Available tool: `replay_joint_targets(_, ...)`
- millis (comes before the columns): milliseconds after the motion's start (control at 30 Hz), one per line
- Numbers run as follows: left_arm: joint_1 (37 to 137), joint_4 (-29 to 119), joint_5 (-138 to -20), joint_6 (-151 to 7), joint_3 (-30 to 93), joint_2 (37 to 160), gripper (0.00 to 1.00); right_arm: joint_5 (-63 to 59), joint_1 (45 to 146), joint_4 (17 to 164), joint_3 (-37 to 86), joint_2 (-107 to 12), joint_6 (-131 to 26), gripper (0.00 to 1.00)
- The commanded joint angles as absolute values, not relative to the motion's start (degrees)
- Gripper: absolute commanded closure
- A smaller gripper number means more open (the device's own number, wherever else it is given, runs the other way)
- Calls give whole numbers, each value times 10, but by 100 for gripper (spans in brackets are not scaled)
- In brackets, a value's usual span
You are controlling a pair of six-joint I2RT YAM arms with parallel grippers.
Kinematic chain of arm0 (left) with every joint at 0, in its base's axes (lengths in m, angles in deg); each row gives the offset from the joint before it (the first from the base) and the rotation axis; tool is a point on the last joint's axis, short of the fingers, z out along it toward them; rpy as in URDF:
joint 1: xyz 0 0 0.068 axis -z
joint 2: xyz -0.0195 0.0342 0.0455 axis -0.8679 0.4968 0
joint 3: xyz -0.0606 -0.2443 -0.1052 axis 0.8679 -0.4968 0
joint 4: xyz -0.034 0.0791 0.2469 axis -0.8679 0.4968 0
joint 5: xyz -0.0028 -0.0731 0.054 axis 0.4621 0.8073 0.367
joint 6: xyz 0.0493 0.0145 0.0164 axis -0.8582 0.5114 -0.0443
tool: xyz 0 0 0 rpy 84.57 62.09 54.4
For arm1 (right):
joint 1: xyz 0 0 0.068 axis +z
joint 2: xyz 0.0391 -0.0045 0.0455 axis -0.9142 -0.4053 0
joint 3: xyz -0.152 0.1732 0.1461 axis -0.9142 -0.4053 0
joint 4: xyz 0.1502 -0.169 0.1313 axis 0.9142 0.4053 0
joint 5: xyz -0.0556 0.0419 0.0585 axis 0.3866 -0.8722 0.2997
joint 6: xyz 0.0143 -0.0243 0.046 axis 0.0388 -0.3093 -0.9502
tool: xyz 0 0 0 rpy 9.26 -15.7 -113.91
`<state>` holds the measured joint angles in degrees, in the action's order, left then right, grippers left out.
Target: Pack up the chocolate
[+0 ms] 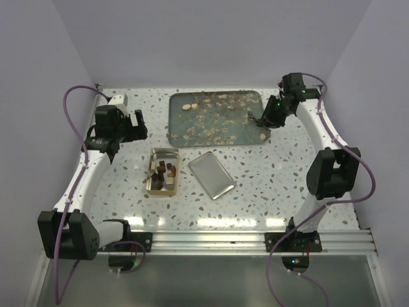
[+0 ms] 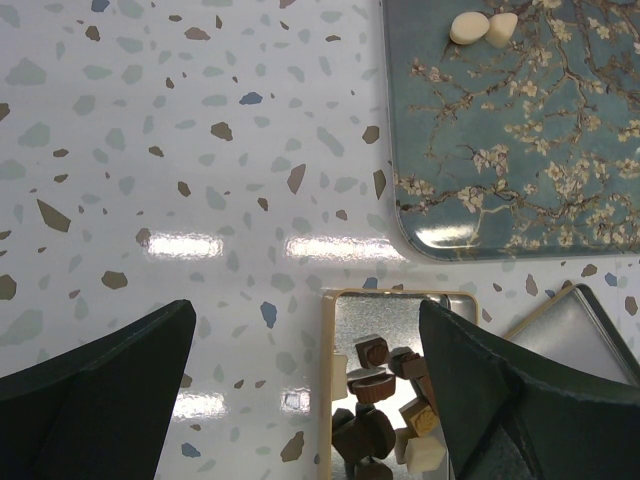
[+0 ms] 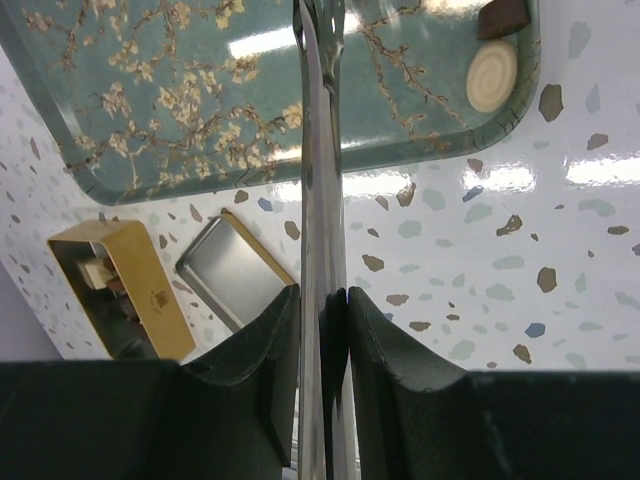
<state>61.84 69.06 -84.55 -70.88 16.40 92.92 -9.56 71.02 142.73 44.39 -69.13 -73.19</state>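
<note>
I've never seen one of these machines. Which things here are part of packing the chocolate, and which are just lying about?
Part of the job: chocolate, gold tin, its lid, teal tray, thin metal tool in the right claw.
Just there: speckled table, purple cables.

Overhead rear view, two close table-facing wrist views; all share tray [image 1: 211, 131], tin [image 1: 165, 155]

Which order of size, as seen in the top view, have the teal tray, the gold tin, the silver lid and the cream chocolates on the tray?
1. teal tray, by far the largest.
2. gold tin and silver lid: about alike, not ranked.
3. cream chocolates, each tiny.
</note>
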Motion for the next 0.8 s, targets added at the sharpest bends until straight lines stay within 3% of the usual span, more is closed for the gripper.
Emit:
replay_joint_targets(0, 614, 670, -849, -710, 168, 920, 0, -109, 696, 1431, 483, -654, -733, 73)
replay_joint_targets(433, 614, 670, -850, -712, 168, 921, 0, -127, 608, 1452, 499, -628, -710, 73)
replay_joint_targets(767, 614, 671, -848, -711, 168, 924, 0, -140, 525, 1435, 414, -598, -680, 73)
